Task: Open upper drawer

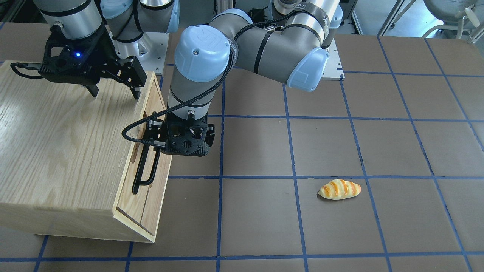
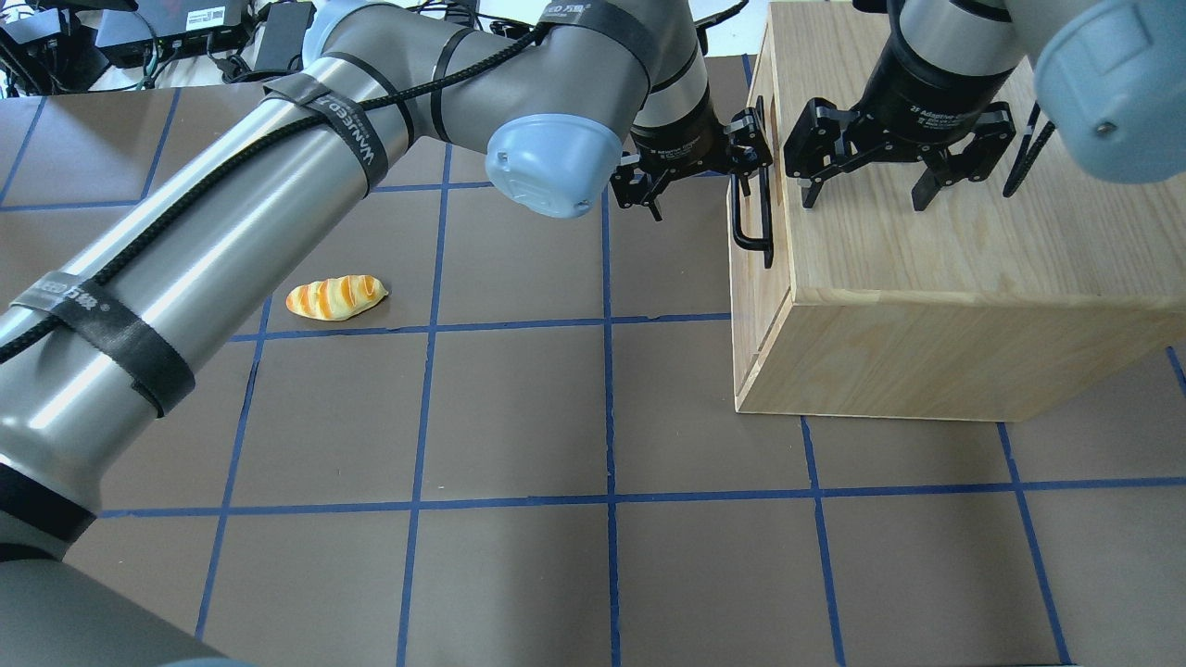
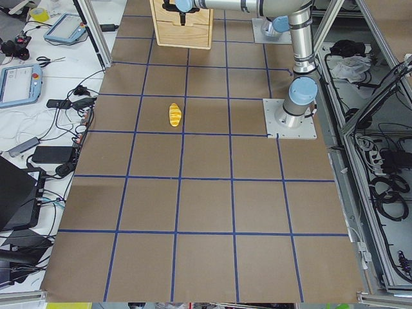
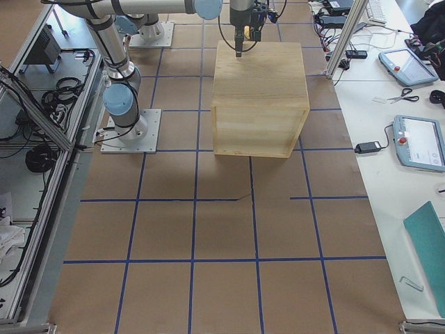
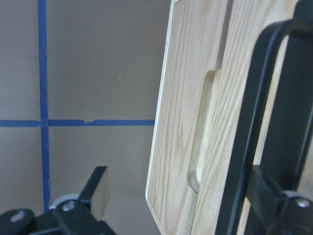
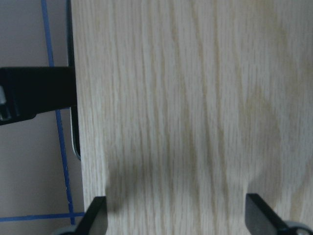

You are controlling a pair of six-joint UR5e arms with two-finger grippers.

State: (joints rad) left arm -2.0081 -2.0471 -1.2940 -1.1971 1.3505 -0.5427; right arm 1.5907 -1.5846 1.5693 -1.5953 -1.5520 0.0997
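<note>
The oak cabinet [image 2: 927,278] stands on my right side of the table. The upper drawer [image 1: 129,202] looks shut, its front flush with the box. Its black bar handle [image 1: 143,172] also shows from overhead [image 2: 752,222] and in the left wrist view [image 5: 247,147], beside the oblong slot [image 5: 203,132]. My left gripper [image 1: 181,149] [image 2: 700,190] is open at the handle's middle. One finger [image 5: 98,193] is out in front of the drawer, the other behind the bar. My right gripper [image 1: 113,91] [image 2: 864,200] is open, fingertips [image 6: 95,215] close over the cabinet top.
A toy bread roll [image 1: 339,189] [image 2: 335,297] lies on the brown table, well away from the cabinet on my left side. Blue tape lines grid the table [image 2: 519,417]. The left arm stretches across the table's far half to the cabinet front.
</note>
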